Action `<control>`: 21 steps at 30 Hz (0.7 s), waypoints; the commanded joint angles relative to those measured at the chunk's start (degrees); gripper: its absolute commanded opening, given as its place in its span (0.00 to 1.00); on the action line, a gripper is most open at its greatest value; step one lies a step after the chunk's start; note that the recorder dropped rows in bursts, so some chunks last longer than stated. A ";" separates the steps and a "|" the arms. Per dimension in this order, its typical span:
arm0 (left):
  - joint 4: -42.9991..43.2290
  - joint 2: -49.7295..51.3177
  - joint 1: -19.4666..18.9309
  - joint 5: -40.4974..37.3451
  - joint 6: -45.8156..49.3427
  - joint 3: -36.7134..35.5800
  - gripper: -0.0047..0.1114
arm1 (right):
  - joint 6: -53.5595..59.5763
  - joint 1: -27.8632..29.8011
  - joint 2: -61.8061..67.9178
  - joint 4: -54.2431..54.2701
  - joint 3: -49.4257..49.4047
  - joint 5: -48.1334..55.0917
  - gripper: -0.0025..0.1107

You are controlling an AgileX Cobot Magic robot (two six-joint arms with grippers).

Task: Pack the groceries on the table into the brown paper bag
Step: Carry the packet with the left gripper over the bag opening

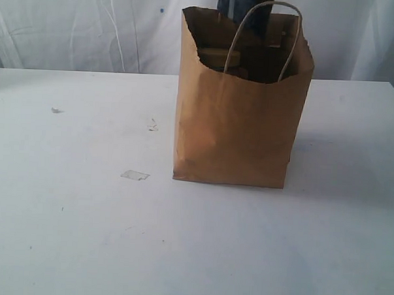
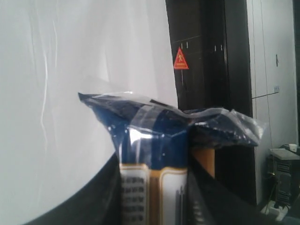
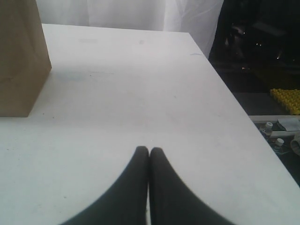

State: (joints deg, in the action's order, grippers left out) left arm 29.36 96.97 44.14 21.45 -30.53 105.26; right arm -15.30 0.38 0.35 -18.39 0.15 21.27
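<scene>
The brown paper bag (image 1: pixel 234 126) stands upright and open in the middle of the table (image 1: pixel 62 233); its side also shows in the right wrist view (image 3: pixel 21 56). My left gripper (image 2: pixel 154 187) is shut on the long printed packet (image 2: pixel 154 136), dark blue with white and gold panels, held up in the air with its crimped end on top. In the exterior view a dark blue shape (image 1: pixel 246 4) hangs just over the bag's far rim. A brown shape (image 1: pixel 220 57) lies inside the bag. My right gripper (image 3: pixel 149 151) is shut and empty, low over the table beside the bag.
Small white paper scraps (image 1: pixel 135 175) (image 1: pixel 56 110) (image 1: pixel 153 125) lie left of the bag. The bag's loop handle (image 1: pixel 264 33) stands up over its mouth. The table's edge (image 3: pixel 243 112) runs past my right gripper, with clutter beyond it. A white curtain hangs behind.
</scene>
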 commanded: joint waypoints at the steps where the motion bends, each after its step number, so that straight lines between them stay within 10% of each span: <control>1: -0.16 -0.72 3.16 1.11 2.04 1.40 0.04 | 0.09 0.08 -0.35 -0.28 -0.15 -0.11 0.02; 21: -14.51 4.37 8.98 -11.74 27.38 1.40 0.04 | 0.09 0.08 -0.35 -0.28 -0.15 -0.11 0.02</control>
State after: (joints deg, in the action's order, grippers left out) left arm 15.27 101.97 53.03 5.34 -7.41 105.61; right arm -15.30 0.38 0.35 -18.39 0.15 21.27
